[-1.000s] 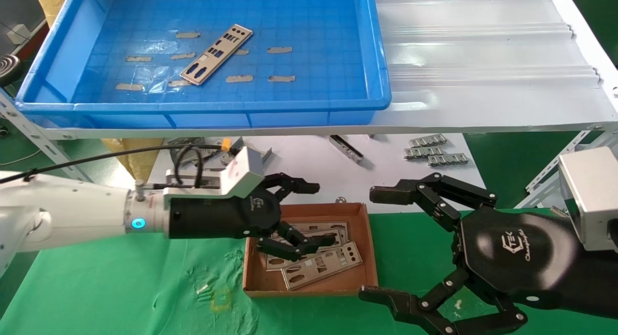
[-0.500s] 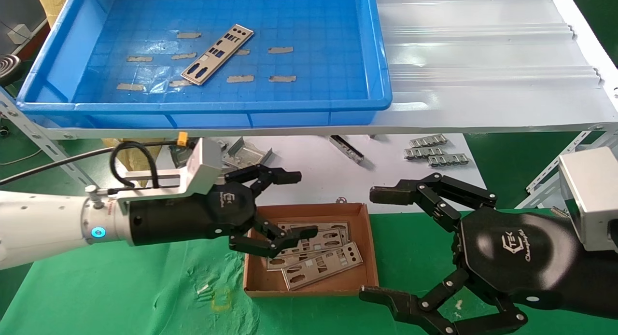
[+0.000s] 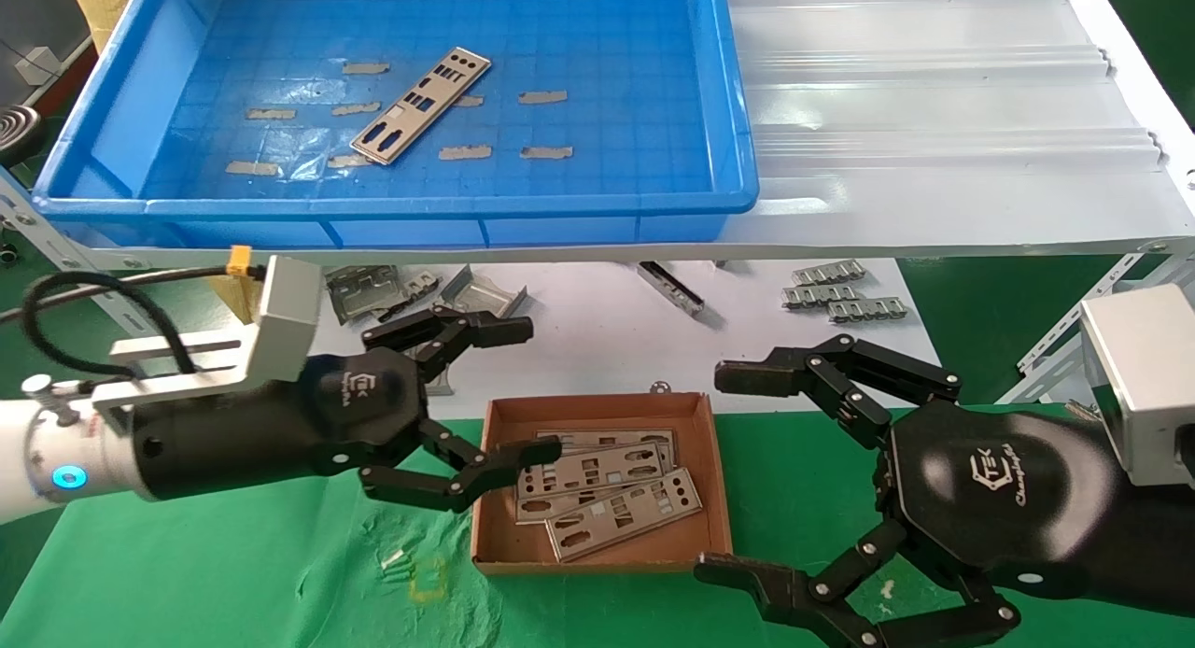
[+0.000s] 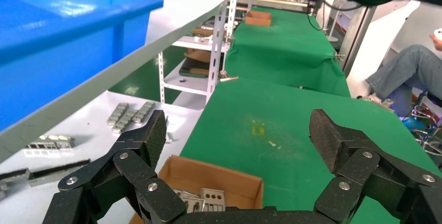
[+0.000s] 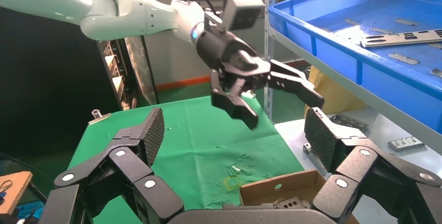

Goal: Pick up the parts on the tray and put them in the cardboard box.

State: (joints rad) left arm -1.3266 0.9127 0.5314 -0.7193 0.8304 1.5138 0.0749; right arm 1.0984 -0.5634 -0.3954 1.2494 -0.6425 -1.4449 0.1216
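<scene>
The left end effector [image 3: 485, 391], fingers spread and empty, hangs just off the left wall of the cardboard box [image 3: 714, 480], which sits on the green tabletop [image 3: 233, 573] near its back edge and holds several parts [image 3: 607, 485]. One part [image 3: 420, 105] lies among small flat pieces in the blue tray [image 3: 392, 223] on the raised white shelf [image 3: 934, 116] toward the back-left corner. Fetching it cleanly likely means rising clear of the shelf lip, then closing across the strip's narrow width, since thin flat metal may slide on the gridded floor. At right, the right end effector [image 3: 747, 471] rests parked and open by the box's right wall. Beyond, green benches [image 4: 292, 52] and metal racking [image 4: 219, 41] fill the workshop, where a seated person [image 4: 412, 78] waits.
</scene>
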